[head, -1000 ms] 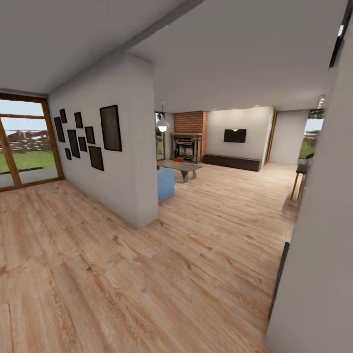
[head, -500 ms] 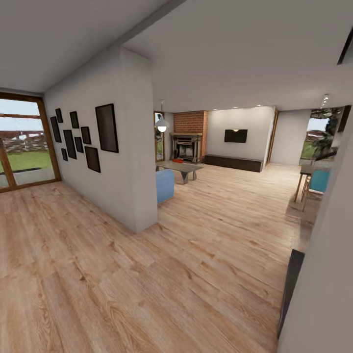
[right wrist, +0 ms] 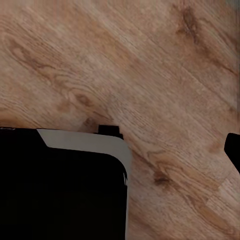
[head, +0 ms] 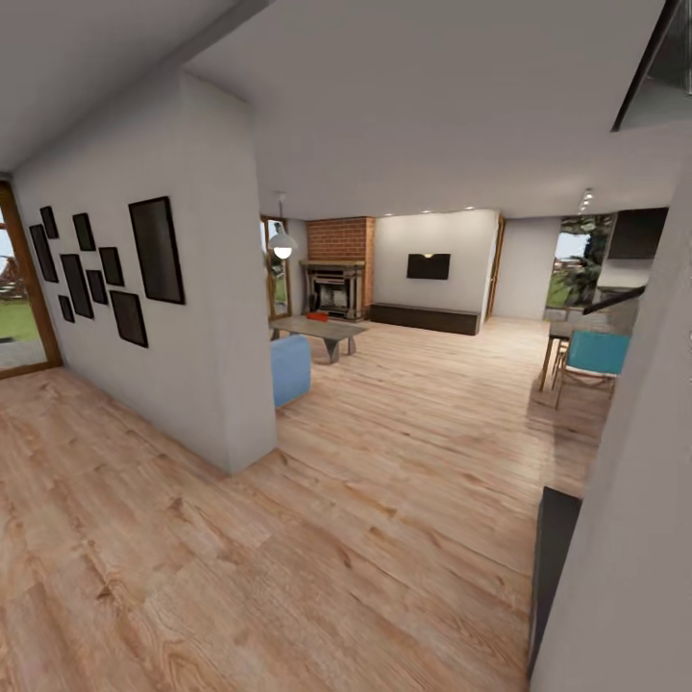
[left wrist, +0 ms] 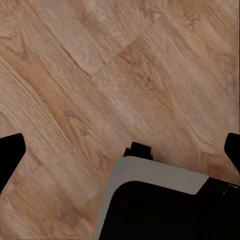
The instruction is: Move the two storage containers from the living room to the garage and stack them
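Observation:
Far ahead in the head view lies the living room [head: 404, 288], with its brick fireplace [head: 338, 252] and long low dark cabinet [head: 424, 318]. A small orange-red shape [head: 318, 316] sits on the coffee table [head: 325, 331] there; it looks like one of the storage containers, too small to make out. In the left wrist view my left gripper [left wrist: 120, 150] is open, its dark fingertips [left wrist: 10, 154] at both picture edges over wood planks. My right gripper [right wrist: 121, 151] also hangs over planks, one fingertip [right wrist: 233, 150] at the edge, nothing between the fingers.
A white partition wall [head: 207, 317] with black picture frames juts in at the left, a blue seat [head: 290, 370] behind it. A blue chair [head: 594, 354] stands at the right by a table. A white wall [head: 634, 538] is close on my right. My grey-black base [left wrist: 165, 205] sits below both grippers.
The whole picture has shifted left, so the camera has turned right. The glass door has slid toward the left edge and the blue chair has come into view at the right.

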Controlling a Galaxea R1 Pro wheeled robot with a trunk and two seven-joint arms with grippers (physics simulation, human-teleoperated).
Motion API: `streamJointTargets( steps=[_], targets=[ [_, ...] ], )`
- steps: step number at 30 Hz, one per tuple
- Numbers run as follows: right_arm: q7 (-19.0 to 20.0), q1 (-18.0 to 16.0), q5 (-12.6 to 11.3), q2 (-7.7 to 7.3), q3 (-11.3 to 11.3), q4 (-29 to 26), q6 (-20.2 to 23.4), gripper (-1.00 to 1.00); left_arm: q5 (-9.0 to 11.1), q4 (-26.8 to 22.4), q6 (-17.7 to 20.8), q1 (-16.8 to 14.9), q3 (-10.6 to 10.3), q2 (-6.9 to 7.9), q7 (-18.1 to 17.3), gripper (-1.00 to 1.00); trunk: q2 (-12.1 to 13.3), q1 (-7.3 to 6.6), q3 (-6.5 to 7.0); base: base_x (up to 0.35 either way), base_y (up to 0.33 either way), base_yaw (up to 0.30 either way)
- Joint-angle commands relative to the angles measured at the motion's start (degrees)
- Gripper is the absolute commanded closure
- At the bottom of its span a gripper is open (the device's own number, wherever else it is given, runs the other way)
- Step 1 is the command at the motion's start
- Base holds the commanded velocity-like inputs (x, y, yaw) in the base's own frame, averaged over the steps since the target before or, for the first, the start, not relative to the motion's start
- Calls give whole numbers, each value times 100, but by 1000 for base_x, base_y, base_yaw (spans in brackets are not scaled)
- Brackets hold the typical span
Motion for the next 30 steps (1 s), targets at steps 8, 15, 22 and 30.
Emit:
streamJointTargets(
  steps=[8, 15, 22, 30],
  targets=[
    [-16, -9, -21, -6, 46, 18, -29, -100, 25, 4, -23, -3, 22, -1, 1, -100, -4, 4, -7, 326, 0, -242],
    [-16, -9, -21, -5, 53, 18, -22, -100, 25, 4, -23, -3, 22, 0, 1, -100, -4, 4, -7, 326, 0, -242],
    [-16, -9, -21, -10, 54, 18, -29, -100, 25, 5, -23, -3, 22, 0, 1, -100, -4, 4, -7, 326, 13, -241],
    [-16, -9, -18, -13, 54, 18, -29, -100, 25, 6, -23, -3, 22, 0, 1, -100, -4, 4, -7, 326, 64, -224]
  ],
)
